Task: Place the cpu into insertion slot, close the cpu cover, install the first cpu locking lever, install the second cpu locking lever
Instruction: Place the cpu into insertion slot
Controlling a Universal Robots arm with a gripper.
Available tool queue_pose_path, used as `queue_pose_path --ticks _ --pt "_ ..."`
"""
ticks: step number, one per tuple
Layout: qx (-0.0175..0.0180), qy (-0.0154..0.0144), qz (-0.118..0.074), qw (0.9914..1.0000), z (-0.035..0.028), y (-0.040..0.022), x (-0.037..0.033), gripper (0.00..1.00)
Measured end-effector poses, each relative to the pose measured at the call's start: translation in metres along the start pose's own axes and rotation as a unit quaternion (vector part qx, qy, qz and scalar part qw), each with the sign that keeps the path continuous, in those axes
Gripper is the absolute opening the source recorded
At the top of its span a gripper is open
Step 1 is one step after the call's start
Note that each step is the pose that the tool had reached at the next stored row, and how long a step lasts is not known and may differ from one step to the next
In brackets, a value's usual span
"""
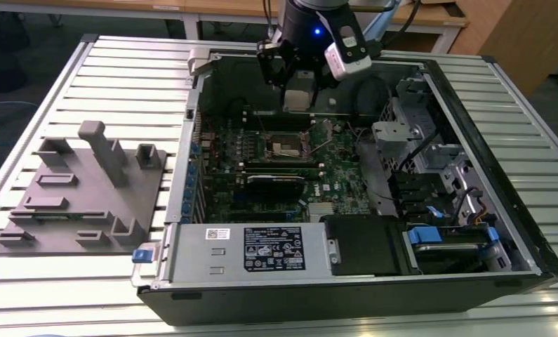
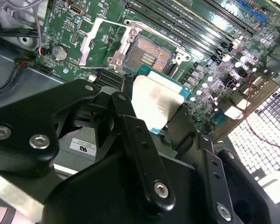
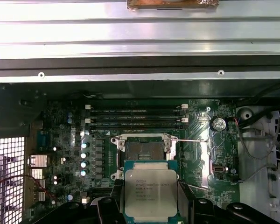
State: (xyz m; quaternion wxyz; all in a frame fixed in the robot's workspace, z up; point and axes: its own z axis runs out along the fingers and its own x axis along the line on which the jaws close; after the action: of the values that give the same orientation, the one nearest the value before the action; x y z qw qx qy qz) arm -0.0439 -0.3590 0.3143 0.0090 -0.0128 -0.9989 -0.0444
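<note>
Aluminium slats made up the whole tabletop (image 1: pixel 91 77), pale and ribbed, running across under everything. On it lay a big black computer case (image 1: pixel 517 161), side panel off and its insides facing up. At the exterior view's left stood a grey fixture block (image 1: pixel 82 196) with posts and little pockets, just beside the case but not touching it. Behind the tabletop you could make out a wooden desk (image 1: pixel 119 5) and some dark floor (image 1: pixel 35 28), with a wooden panel (image 1: pixel 517 35) in the far corner on the exterior view's right.

The arm (image 1: pixel 316 21) hung over the far end of the case. Its black jaws were pinching the chip (image 3: pixel 150 193) by two opposite edges, metal top showing in both wrist views. That chip was up in the air over the green board (image 3: pixel 65 140), just beside the socket (image 3: pixel 143 150) and not yet seated in it.

The socket itself sat bare, contacts exposed, and in the second wrist view its silver cover (image 2: pixel 87 46) was flipped up and open, tilted away from it. A thin lever rod (image 3: pixel 189 140) stuck out sideways next to the socket, unlatched. The memory slots (image 3: pixel 135 112) ran in rows close by, and a black card (image 1: pixel 274 179) sat further down the board. The power supply (image 1: pixel 250 249) filled the near end of the case.
</note>
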Motion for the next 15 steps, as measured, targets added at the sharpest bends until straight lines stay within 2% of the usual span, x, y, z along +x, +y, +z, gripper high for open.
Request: queue_pose_path --ticks 15 --pt "-0.0002 0.0000 0.000 1.00000 0.0045 -0.0004 -0.0001 0.54"
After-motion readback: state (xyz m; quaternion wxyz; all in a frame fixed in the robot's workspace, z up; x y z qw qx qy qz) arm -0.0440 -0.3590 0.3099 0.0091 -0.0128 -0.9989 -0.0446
